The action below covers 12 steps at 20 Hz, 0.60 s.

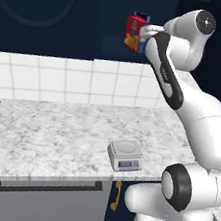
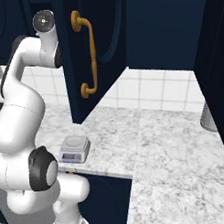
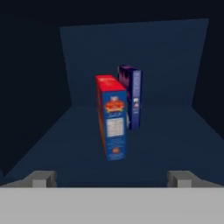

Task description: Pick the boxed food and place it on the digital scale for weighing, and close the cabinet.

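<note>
The boxed food (image 3: 112, 118) stands upright on the cabinet (image 3: 175, 131) shelf, its narrow side toward me, red with a blue label panel. In the left base view the same red box (image 1: 134, 33) sits just left of my raised hand. My gripper (image 3: 111, 178) is open, with one fingertip on either side at the bottom of the hand view and a short gap to the box. The cabinet door (image 2: 102, 50) with its gold handle (image 2: 88, 55) stands swung open. The digital scale (image 1: 124, 155) rests bare near the counter's front edge, also seen as the scale (image 2: 74, 148).
A narrower blue-purple box (image 3: 131, 94) stands behind and right of the red one. A grey drawer with a black bar handle (image 1: 45, 185) lies below the marble counter (image 1: 53, 134). The open door hangs over the counter beside my arm.
</note>
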Motion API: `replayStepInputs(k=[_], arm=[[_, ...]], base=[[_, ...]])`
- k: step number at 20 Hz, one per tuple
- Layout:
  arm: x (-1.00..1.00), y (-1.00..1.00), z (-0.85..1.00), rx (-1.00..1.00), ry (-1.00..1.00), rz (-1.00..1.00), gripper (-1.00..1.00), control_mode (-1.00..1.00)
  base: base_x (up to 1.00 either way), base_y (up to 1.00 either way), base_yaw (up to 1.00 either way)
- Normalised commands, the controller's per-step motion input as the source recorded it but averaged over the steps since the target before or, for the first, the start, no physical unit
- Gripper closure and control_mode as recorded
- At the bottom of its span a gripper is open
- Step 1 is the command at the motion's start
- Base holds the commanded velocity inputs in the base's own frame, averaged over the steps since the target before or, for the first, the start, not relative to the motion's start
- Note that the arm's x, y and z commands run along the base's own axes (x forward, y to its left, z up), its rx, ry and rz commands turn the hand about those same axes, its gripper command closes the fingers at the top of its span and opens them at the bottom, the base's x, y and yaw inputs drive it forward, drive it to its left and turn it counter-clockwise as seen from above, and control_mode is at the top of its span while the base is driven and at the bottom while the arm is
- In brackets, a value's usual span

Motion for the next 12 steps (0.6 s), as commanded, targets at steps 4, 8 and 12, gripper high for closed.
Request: replayStepInputs(k=[4,8,12], arm=[[0.40,0.00,0.00,0.00,0.01,0.00,-1.00,-1.00],[0.30,0.01,0.00,0.00,0.00,0.00,-1.00,-1.00],[0.33,0.05,-0.08,0.03,0.00,0.01,-1.00,-1.00]], base=[[0.00,0.00,0.00],[0.00,0.00,0.00],[0.00,0.00,0.00]])
